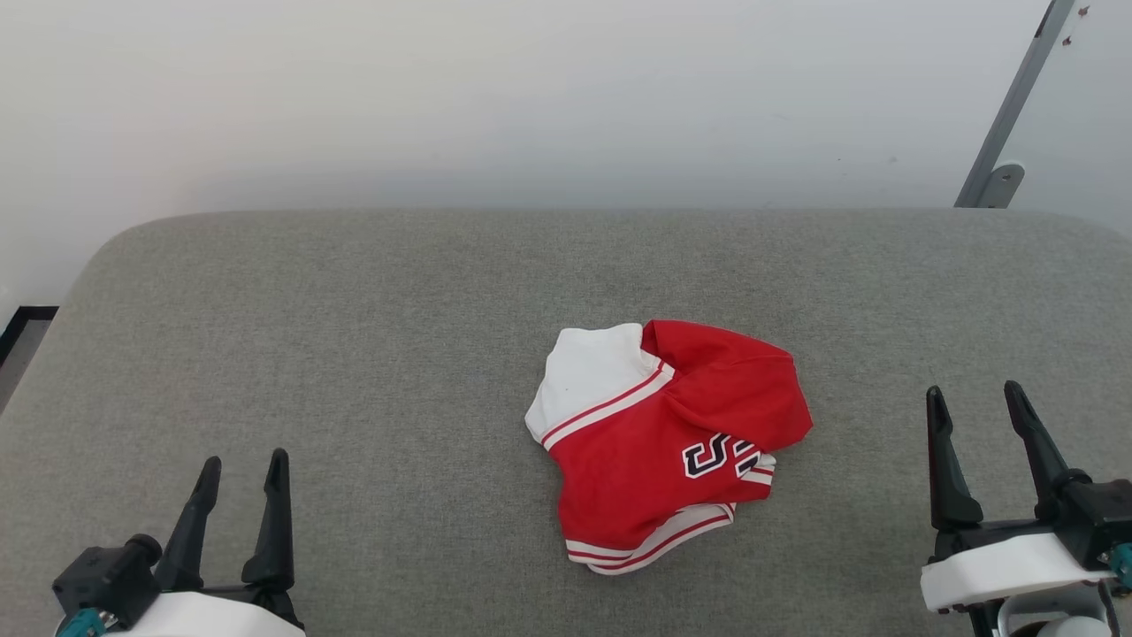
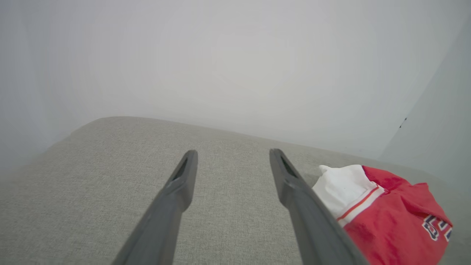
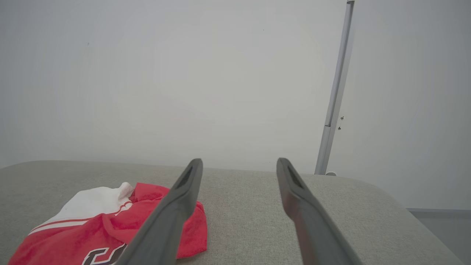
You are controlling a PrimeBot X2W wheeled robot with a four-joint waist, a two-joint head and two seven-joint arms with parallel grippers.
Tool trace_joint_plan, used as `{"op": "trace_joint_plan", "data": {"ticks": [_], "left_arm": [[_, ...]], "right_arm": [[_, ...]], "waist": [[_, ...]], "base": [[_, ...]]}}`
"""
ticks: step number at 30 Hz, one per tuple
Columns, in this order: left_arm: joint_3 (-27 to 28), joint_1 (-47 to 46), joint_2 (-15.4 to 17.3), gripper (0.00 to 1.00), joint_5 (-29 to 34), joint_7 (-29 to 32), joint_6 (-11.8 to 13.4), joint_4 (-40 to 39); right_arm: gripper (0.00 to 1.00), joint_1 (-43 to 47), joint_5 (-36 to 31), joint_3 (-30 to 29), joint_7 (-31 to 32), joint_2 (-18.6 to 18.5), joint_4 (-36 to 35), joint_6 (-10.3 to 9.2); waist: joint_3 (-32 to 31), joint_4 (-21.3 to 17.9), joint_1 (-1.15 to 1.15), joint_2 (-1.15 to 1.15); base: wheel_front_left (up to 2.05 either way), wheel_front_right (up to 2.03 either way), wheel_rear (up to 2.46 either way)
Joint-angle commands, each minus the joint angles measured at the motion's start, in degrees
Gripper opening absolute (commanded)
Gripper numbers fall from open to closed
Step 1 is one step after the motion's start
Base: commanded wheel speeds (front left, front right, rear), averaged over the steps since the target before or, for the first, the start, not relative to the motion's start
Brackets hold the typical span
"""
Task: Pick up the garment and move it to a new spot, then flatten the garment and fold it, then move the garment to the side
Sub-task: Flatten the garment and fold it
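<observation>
Lying bunched in the middle of the surface (image 1: 354, 354), the shirt (image 1: 654, 442) touches neither tool. The left tool (image 1: 246, 458) and right tool (image 1: 972, 389) are both released, fingers spread, grasping nothing. The shirt lies inward and ahead of each, nearer the right tool, which probably reaches first. The heap has no clear long axis.
</observation>
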Motion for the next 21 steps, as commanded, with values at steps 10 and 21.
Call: {"op": "trace_joint_plan", "data": {"ticks": [10, 21], "left_arm": [[1.29, 0.47, -1.60, 1.00, 1.14, -0.31, -1.43, 0.98], [-1.29, -3.21, -0.18, 1.00, 2.01, 2.05, -2.53, 2.42]], "right_arm": [[1.00, 0.52, -0.58, -0.16, -0.28, 0.39, -0.45, 0.00], [1.00, 0.01, -0.73, 0.46, -0.28, 0.06, -0.49, 0.00]], "waist": [[-0.18, -0.09, 0.00, 0.00], [0.24, -0.92, 0.00, 0.00]], "base": [[0.00, 0.00, 0.00], [0.00, 0.00, 0.00]]}}
